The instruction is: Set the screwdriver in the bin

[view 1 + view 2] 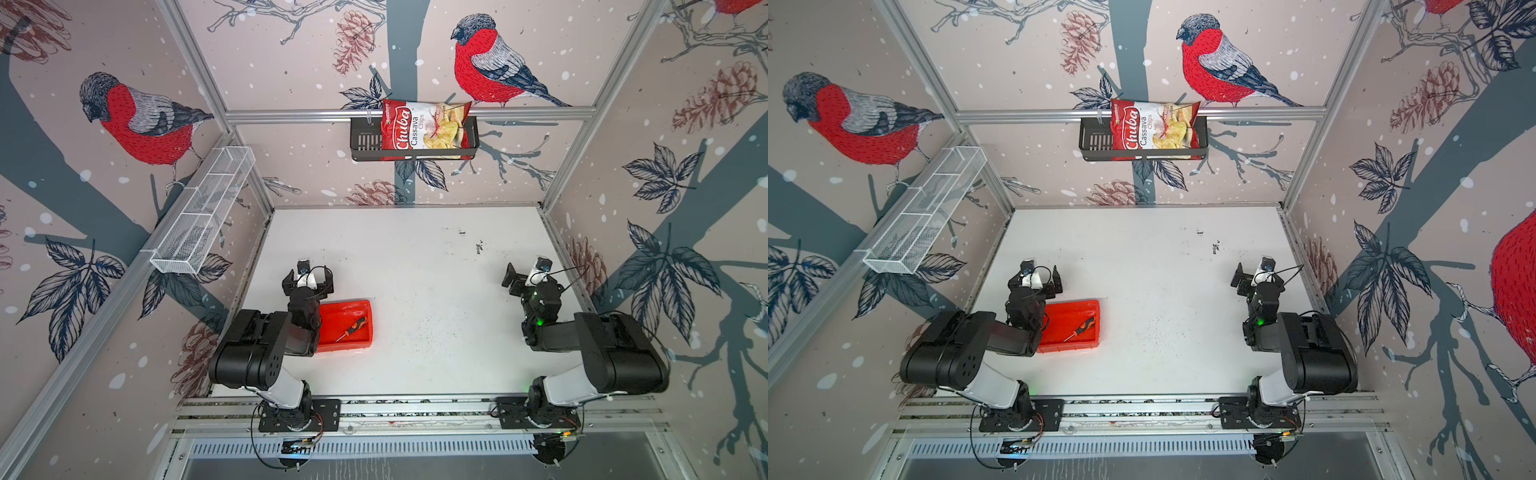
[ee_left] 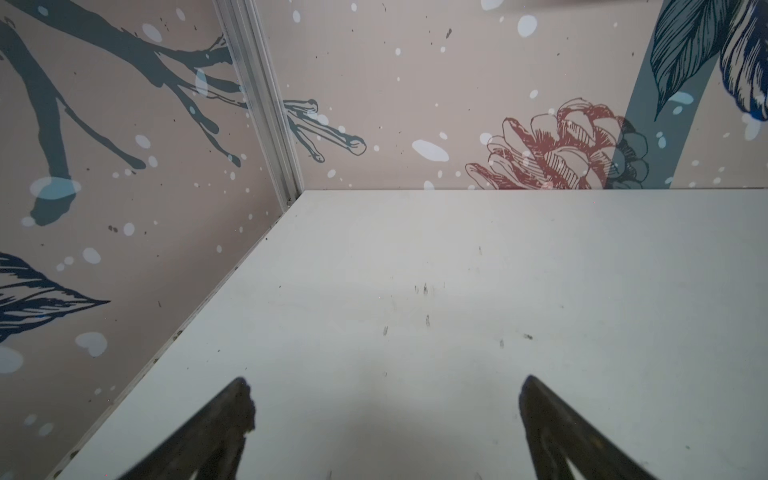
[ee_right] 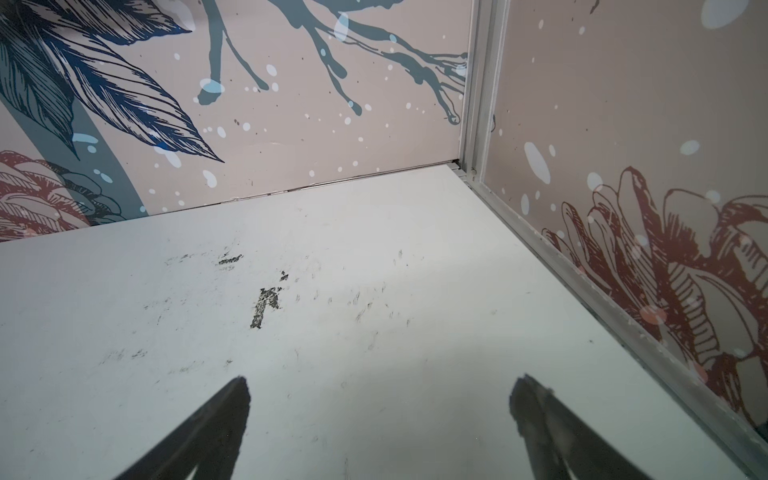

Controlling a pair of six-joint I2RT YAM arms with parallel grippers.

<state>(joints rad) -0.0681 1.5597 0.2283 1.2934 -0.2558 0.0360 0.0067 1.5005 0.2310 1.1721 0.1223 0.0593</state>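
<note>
The screwdriver (image 1: 353, 326) (image 1: 1082, 325), with an orange-and-black handle and a thin silver shaft, lies slanted inside the bin (image 1: 347, 305) (image 1: 1073, 306). The bin is a shallow red tray on the white table, front left, partly covered by the left arm. In both top views my left gripper (image 1: 308, 277) (image 1: 1037, 277) hangs open just behind the bin, holding nothing. My right gripper (image 1: 528, 272) (image 1: 1255, 274) is open far to the right, near the right wall. Each wrist view shows spread fingers, left gripper (image 2: 384, 395) and right gripper (image 3: 378, 392), over bare table; neither shows bin or screwdriver.
A black slotted basket (image 1: 365, 141) on the back wall holds a red chips bag (image 1: 424, 126). A long white wire-mesh basket (image 1: 203, 212) hangs on the left wall. Patterned walls close in three sides; an aluminium rail (image 1: 415, 405) carrying both arm bases runs along the front.
</note>
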